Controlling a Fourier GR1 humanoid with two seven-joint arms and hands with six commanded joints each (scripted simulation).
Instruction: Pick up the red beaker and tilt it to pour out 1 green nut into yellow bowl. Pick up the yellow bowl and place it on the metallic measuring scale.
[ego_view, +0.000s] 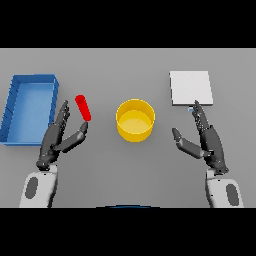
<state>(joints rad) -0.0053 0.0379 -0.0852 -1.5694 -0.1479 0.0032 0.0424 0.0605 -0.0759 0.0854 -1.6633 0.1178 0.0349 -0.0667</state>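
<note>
On the smooth grey table (125, 65) there is one slim red beaker (83, 107) of cylinder shape, tilted, in the left half of the table. One round yellow bowl (135, 120) with a smooth, plain wall stands near the middle of the table, to the right of the beaker and apart from it. One flat, square, light grey metallic measuring scale (191, 88) lies toward the far right part of the table. One blue rectangular tray (14, 97) with low walls lies along the left edge.

The left hand (54, 141) is open, the fingers straight and the thumb spread out; the tip of the thumb is just below the lower end of the beaker, and I cannot tell if it touches. The right hand (210, 141) is also open and holds nothing; its fingertips (197, 106) reach to the near edge of the scale.
</note>
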